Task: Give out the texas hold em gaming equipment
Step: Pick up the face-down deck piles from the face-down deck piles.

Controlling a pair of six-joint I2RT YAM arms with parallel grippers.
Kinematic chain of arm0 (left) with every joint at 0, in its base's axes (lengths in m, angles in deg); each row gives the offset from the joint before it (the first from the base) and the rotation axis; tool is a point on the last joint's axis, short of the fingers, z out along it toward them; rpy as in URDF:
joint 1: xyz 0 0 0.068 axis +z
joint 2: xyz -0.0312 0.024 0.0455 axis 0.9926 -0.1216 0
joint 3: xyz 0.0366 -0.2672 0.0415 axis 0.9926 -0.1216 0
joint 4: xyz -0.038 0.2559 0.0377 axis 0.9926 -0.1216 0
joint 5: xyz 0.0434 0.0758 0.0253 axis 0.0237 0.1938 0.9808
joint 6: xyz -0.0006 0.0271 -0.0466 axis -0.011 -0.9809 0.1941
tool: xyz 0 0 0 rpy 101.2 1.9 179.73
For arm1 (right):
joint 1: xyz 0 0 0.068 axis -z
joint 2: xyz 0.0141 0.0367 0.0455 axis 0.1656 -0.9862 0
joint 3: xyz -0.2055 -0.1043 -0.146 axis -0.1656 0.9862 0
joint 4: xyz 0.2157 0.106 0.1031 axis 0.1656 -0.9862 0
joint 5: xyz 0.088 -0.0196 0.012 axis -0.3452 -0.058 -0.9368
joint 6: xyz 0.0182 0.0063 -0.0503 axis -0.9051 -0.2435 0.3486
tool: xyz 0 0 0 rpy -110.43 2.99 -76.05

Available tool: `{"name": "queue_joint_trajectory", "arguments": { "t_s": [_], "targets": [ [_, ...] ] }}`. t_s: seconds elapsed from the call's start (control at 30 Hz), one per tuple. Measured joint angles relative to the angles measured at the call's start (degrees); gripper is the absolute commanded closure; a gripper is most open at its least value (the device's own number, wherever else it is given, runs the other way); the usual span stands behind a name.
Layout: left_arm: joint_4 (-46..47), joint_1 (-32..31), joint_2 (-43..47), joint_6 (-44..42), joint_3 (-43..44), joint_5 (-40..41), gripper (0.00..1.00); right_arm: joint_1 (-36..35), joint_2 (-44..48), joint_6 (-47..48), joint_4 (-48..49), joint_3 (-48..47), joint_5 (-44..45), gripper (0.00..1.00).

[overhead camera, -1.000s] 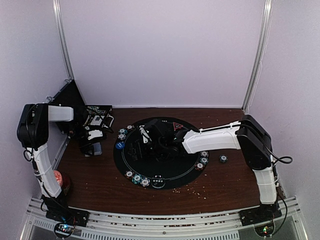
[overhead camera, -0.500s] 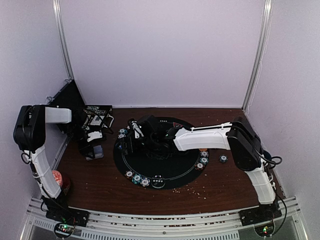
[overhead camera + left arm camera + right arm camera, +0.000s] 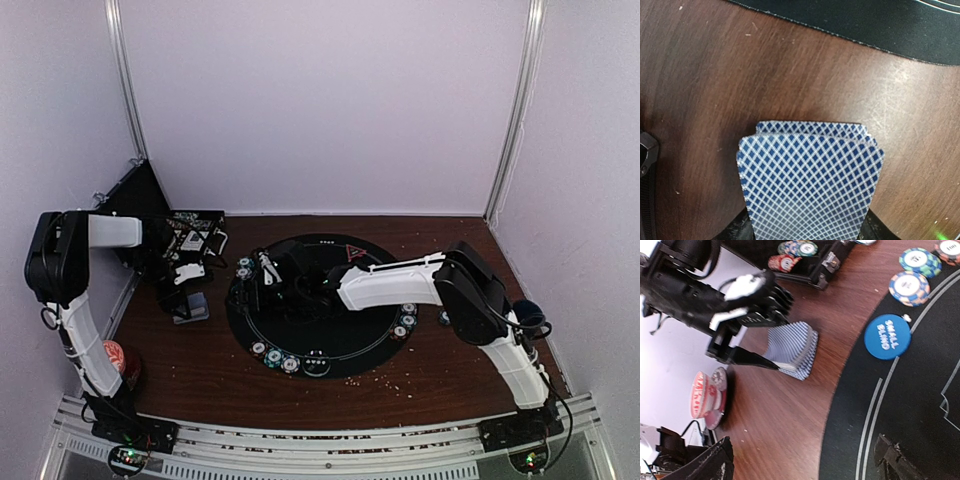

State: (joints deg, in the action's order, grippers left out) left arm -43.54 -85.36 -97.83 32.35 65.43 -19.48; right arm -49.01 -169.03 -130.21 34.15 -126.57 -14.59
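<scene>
A fanned deck of blue-backed playing cards (image 3: 810,175) rests face-down on the wood left of the round black mat (image 3: 330,345). My left gripper (image 3: 190,300) is shut on the cards, which also show in the right wrist view (image 3: 795,350). My right gripper (image 3: 262,280) hovers over the mat's left edge, open and empty, its fingers (image 3: 895,460) spread wide. A blue "small blind" button (image 3: 887,336) lies on the mat. Striped chips (image 3: 910,287) sit beside it, with more at the mat's front (image 3: 275,357) and right (image 3: 403,320). A red triangle marker (image 3: 352,252) is at the back.
A black case (image 3: 195,225) holding more chips (image 3: 790,250) stands open at the back left. A red-and-white cup (image 3: 115,357) stands near the left arm's base. A dark mug (image 3: 530,318) sits at the right edge, behind the right arm.
My right arm has reached a little farther left over the mat, to its left edge. The left gripper has closed in on the card deck and barely shifted.
</scene>
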Motion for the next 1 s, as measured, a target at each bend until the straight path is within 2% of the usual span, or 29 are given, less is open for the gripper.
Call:
{"name": "queue_joint_trajectory", "arguments": {
  "t_s": [0.3, 0.57, 1.0],
  "targets": [
    [0.0, 0.0, 1.6, 0.5, -0.5, -0.6, 0.75, -0.6, -4.0, -4.5, 7.3, -3.6, -2.8, 0.03],
    [0.0, 0.0, 4.7, 0.6, -0.5, -0.8, 0.75, -1.3, -8.9, -7.9, 10.5, -7.4, -4.4, 0.04],
    [-0.2, -0.1, 5.5, 0.6, -0.6, -2.3, 0.75, -1.6, -11.1, -11.1, 14.5, -8.9, -5.0, 0.05]
  ]
}}
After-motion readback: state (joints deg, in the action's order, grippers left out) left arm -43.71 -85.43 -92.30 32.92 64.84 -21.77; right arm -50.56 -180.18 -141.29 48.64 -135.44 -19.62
